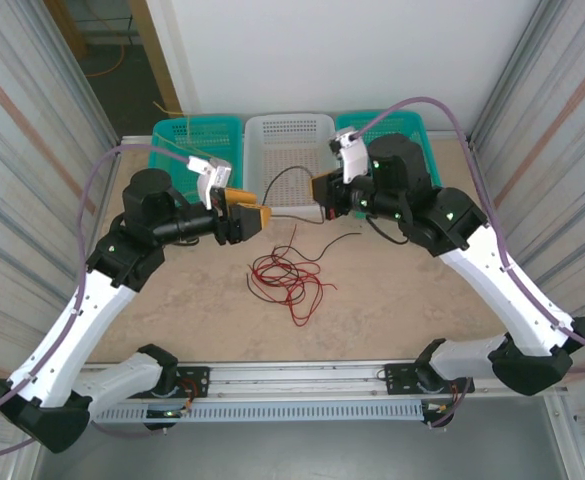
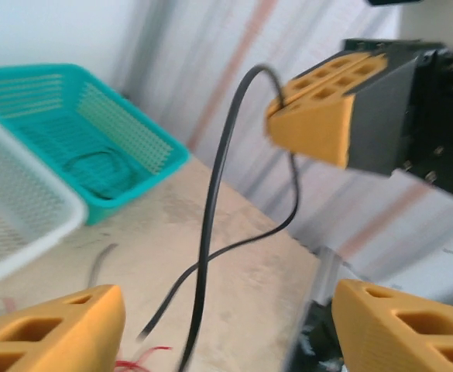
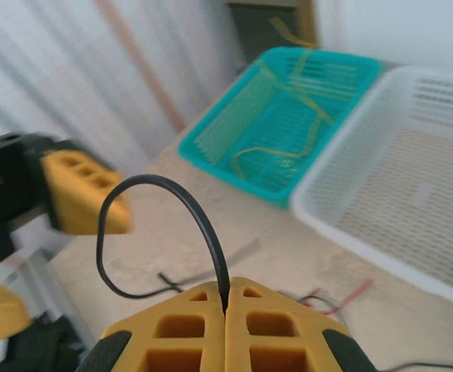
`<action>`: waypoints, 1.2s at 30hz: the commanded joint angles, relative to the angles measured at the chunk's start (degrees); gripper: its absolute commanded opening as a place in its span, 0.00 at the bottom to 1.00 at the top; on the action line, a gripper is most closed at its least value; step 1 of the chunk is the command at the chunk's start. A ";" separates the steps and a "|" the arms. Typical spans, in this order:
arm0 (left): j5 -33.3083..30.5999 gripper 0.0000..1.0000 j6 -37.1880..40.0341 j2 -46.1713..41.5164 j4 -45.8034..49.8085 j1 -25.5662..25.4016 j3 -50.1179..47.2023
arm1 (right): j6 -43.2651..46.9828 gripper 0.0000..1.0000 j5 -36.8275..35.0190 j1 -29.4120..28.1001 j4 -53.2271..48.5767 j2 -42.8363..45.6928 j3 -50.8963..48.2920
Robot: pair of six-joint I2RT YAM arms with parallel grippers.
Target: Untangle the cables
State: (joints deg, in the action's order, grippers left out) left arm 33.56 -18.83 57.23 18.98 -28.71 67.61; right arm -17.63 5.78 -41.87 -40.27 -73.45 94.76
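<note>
Right gripper (image 3: 226,298) is clamped shut on the black cable (image 3: 149,178). I see the strand pinched between its orange pads, arching up and over toward nine o'clock. My left gripper (image 2: 228,318) stands wide open, and the black cable hangs loose through the gap between its fingers. Both grippers sit close together above mid-table. From overhead, the red cables (image 1: 290,285) lie in a tangle on the tabletop at six o'clock from the grippers. A yellow cable (image 3: 272,151) lies inside the teal basket (image 3: 218,132) at eleven o'clock, with the white basket (image 1: 272,140) beside it at twelve.
</note>
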 commanded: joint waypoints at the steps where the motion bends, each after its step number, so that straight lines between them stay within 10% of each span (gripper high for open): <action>1: -16.91 0.78 1.88 -1.12 4.53 0.32 -1.32 | -2.61 0.00 -3.09 7.32 -2.88 -0.74 3.13; 5: -23.26 0.79 0.83 1.42 10.05 0.32 -0.38 | -4.82 0.00 -0.87 17.68 -4.62 -5.75 7.11; 19: -16.52 0.71 -6.44 6.65 10.86 -0.16 -5.03 | -13.53 0.00 7.08 39.50 -4.86 -31.23 19.37; 26: -23.30 0.61 -7.83 9.35 13.96 -3.84 -6.66 | -11.58 0.30 7.36 40.07 -8.65 -38.04 22.65; 36: -28.20 0.55 -8.66 13.51 15.70 -6.92 -6.28 | -9.00 0.32 2.60 31.41 -5.78 -23.28 7.83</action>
State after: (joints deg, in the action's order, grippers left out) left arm 8.73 -26.89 70.37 33.28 -35.29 60.71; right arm -28.34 9.65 -7.49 -46.30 -103.46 106.85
